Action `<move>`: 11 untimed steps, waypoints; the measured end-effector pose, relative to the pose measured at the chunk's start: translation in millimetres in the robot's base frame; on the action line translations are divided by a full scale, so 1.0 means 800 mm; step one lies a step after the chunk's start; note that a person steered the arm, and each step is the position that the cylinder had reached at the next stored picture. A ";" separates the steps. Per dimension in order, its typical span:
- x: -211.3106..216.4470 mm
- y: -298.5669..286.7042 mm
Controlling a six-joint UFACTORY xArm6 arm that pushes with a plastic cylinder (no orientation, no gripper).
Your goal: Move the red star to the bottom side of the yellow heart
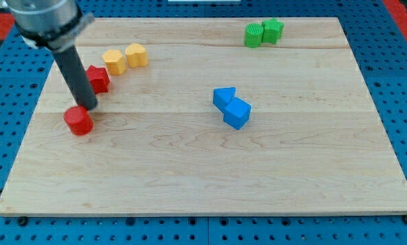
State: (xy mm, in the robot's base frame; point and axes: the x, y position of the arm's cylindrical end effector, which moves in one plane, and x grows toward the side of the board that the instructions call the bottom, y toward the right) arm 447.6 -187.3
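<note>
Two red blocks lie at the view's left. The upper red block [97, 79] looks star-like. The lower red block [77, 120] looks rounder. Two yellow blocks sit up and to the right of them: one [114, 62] almost touches the upper red block, the other [136, 54] is beside it on the right. I cannot tell which yellow block is the heart. My tip [89, 107] is between the two red blocks, right at the lower one's top right edge and just below left of the upper one. The rod hides part of the upper red block's left side.
Two green blocks [254, 35] [273, 30] sit together at the view's top right. Two blue blocks [224, 98] [237, 113] touch each other right of the middle. The wooden board [203, 177] lies on a blue perforated base.
</note>
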 end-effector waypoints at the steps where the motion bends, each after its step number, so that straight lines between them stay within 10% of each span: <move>1: -0.022 -0.026; 3: -0.096 -0.135; 11: -0.081 0.079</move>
